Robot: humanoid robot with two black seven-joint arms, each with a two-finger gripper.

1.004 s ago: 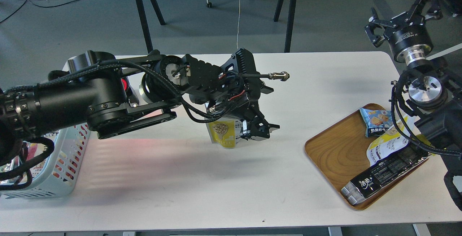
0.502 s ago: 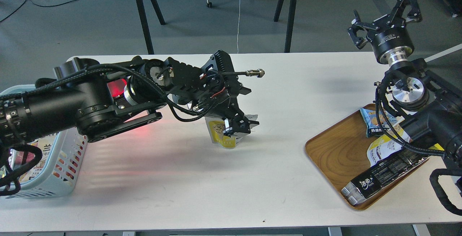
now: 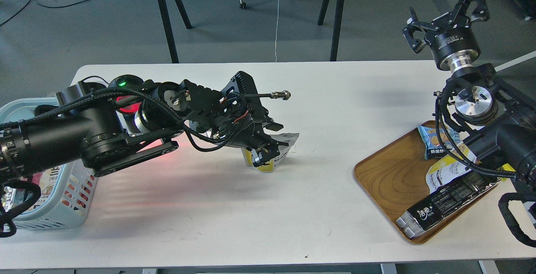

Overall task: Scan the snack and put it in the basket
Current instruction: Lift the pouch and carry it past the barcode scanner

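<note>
The snack [image 3: 264,165] is a small yellow pouch at the table's middle. Its yellow bottom shows below my left gripper and its silver-grey top [image 3: 289,139] tilts out to the right. My left gripper [image 3: 268,150] points down and is shut on the pouch, covering most of its front. Whether the pouch's bottom touches the table I cannot tell. The light blue basket [image 3: 63,207] stands at the table's left edge, partly behind my left arm. My right gripper [image 3: 444,16] is open and empty, raised at the far right.
A brown wooden tray [image 3: 387,173] at the right holds a small blue packet [image 3: 435,140], a larger yellow-and-white pouch [image 3: 446,169] and a black packet [image 3: 448,200]. A red light [image 3: 125,103] sits on my left arm, casting a red glow on the table. The basket holds printed packs.
My left arm has drawn back to the left. The pouch has tilted so its silver top now points right. My right gripper shifted left and has since held still.
</note>
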